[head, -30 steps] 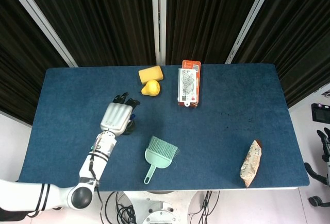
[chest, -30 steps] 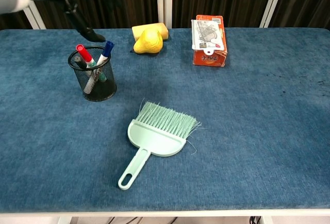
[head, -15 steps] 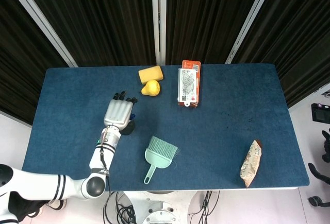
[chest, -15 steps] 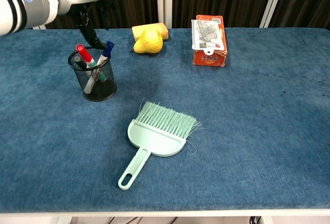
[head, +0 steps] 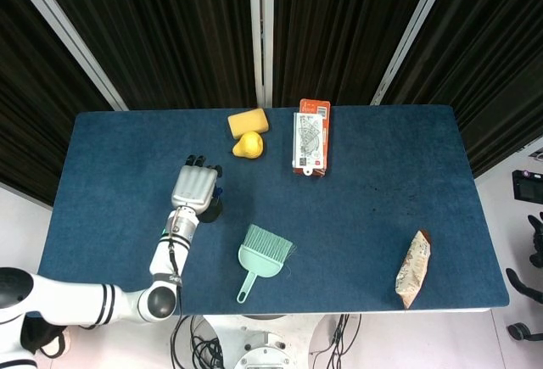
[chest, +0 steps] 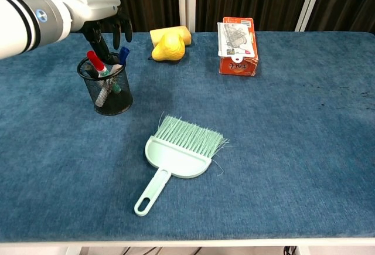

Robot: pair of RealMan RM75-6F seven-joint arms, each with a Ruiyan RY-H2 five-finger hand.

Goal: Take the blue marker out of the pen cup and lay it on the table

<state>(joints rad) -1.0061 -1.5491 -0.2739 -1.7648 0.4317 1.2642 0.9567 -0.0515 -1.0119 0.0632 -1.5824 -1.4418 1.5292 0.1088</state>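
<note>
Desk [chest: 304, 149]: blue cloth top, carries everything.
Left hand [chest: 105, 23]: hovers over pen cup, dark fingers [chest: 124, 31] pointing down around the marker tips; grip on anything, cannot tell.
Dustpan brush [chest: 179, 152]: mint green, near the desk's front edge.
Pen cup [chest: 106, 89]: black mesh, upright.
Blue marker [chest: 120, 57]: in the cup, cap up, beside red marker [chest: 95, 62].
Right hand: out of frame.

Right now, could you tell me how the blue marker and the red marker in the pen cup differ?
The blue marker has a blue cap; the red marker has a red one. The blue marker leans toward the cup's right rim, the red marker toward its left. The left hand hovers with its fingers closest to the blue marker, while the red marker stands clear of them. Both sit in the black mesh pen cup, caps up.
</note>
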